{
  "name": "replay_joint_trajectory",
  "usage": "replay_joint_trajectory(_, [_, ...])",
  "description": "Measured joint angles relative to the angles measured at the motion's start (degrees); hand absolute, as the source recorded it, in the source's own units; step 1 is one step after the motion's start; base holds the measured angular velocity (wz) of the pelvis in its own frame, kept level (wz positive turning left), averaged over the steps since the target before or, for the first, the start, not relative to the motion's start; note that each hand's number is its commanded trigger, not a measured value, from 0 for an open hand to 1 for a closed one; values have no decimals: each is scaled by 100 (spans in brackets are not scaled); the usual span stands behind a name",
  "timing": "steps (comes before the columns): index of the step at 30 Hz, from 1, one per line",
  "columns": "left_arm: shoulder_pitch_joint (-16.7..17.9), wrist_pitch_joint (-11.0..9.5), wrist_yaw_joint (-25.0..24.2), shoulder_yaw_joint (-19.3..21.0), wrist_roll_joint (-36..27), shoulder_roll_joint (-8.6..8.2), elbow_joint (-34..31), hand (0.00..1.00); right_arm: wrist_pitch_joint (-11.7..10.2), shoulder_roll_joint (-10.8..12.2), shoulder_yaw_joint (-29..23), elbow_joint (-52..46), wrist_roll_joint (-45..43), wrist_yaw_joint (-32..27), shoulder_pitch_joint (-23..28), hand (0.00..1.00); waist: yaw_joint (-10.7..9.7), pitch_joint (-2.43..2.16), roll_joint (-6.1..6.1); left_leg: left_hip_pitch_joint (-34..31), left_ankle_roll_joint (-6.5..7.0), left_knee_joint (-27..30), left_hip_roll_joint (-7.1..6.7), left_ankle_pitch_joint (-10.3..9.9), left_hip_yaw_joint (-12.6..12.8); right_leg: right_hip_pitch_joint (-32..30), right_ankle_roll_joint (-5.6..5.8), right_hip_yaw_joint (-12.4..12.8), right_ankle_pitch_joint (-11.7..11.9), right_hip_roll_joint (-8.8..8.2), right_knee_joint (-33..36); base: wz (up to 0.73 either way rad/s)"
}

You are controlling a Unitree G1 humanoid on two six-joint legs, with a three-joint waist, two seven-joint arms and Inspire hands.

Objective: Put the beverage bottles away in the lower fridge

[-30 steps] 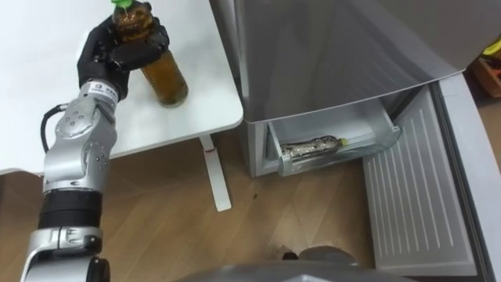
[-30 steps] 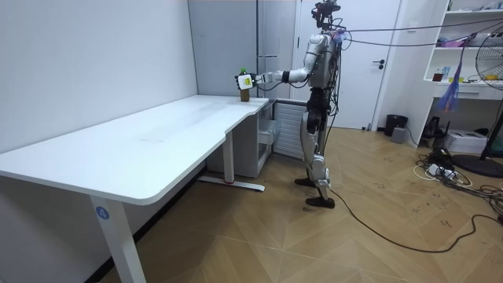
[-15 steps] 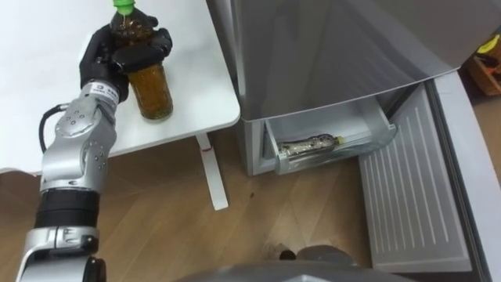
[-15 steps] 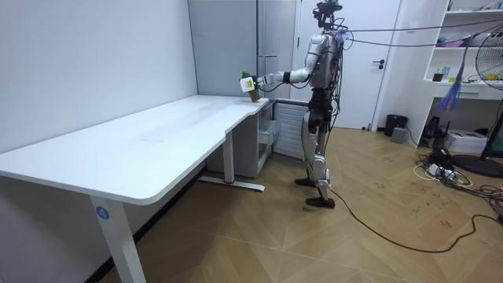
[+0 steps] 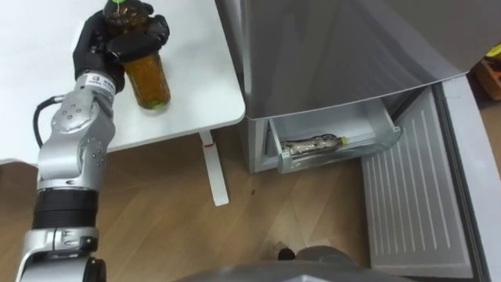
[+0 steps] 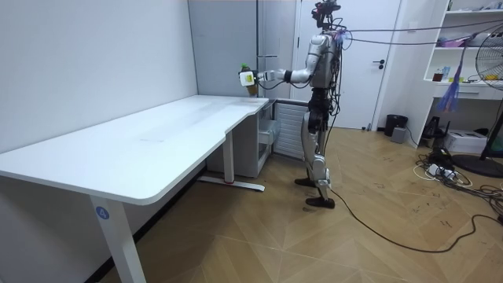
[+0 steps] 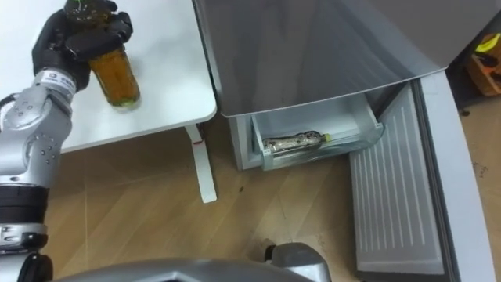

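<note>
Left robot hand (image 5: 117, 39) is gripping a bottle (image 5: 149, 78) near its top, fingers curled round it, in the upper left of the frame over the desk (image 5: 196, 78). In the room view the bottle is hanging clear of the desktop. Right of centre, the lower drawer (image 5: 381, 125) of the fridge (image 5: 337, 47) is standing open, a second bottle (image 5: 313, 146) already lying inside. One drink is looking done, and the held one is waiting to be carried across.
</note>
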Motion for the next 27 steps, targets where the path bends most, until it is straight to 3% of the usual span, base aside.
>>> replay_joint_trajectory(6, [79,-10,97,-4,-110,-77,-720,100,-109,32,53,-189,-5,-190,-60,0,238,-4,-7,33,0,1,2,0,14,44,0,-1,-1,4,-13,0])
replay_joint_trajectory(9, [282,-10,-7,-11,-106,-153,-852,100,-129,35,149,-343,25,-194,-57,0,304,-13,-23,30,0,9,10,0,-4,65,-3,-46,-3,-3,-20,7])
replay_joint_trajectory(13, [809,-6,-90,-10,-107,-174,-1110,100,-143,41,207,-415,28,-186,-60,0,331,-32,-57,6,0,17,21,0,-21,68,-22,-174,-18,-30,-17,10])
replay_joint_trajectory(20, [1127,-10,-133,-129,-113,-492,-1670,100,-155,28,277,-440,33,-200,-93,0,617,-61,-130,-32,0,74,-2,0,-156,108,-18,-333,-30,-92,-12,13])
replay_joint_trajectory(23, [1275,-17,-138,-138,-117,-656,-1715,100,-176,30,362,-440,65,-249,-95,0,637,-68,-149,-41,-1,82,-2,0,-198,154,-16,-435,-31,-115,-25,16])
replay_joint_trajectory(27, [1430,-17,-172,-322,-376,-704,-1708,100,-198,-13,627,-438,214,-257,-95,0,713,-59,-171,-32,-2,89,-8,1,-311,224,-6,-508,-50,-134,-37,19])
